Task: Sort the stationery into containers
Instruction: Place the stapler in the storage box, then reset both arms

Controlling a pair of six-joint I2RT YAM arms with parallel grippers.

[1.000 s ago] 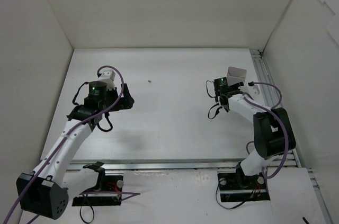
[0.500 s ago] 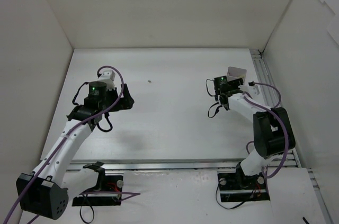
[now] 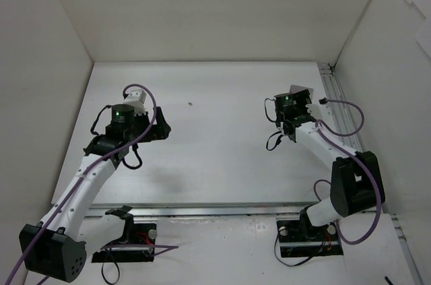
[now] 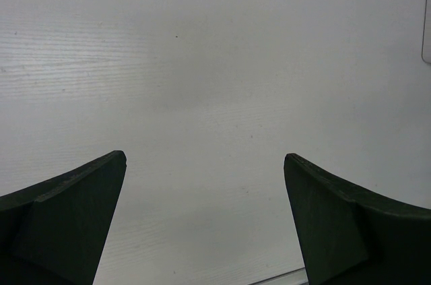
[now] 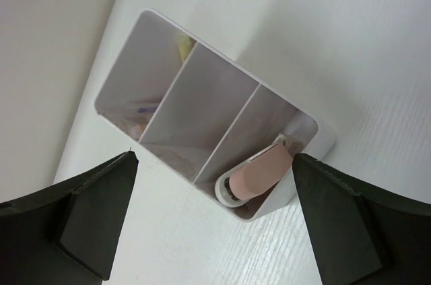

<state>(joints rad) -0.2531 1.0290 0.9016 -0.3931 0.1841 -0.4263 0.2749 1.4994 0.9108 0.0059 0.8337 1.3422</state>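
Above the white bin, the right tool hangs open, tilted downward.

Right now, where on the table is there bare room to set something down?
Bare: the table stretch between the left claw and right claw, and the strip along the back wall. Crowded: the right edge, where the white bin sits beside the rail under the right claw.

Robot lab test cell: white bench boxed in by plain white panels. Left arm and right arm are bolted at the near edge, with loose purple cables and a metal rail.
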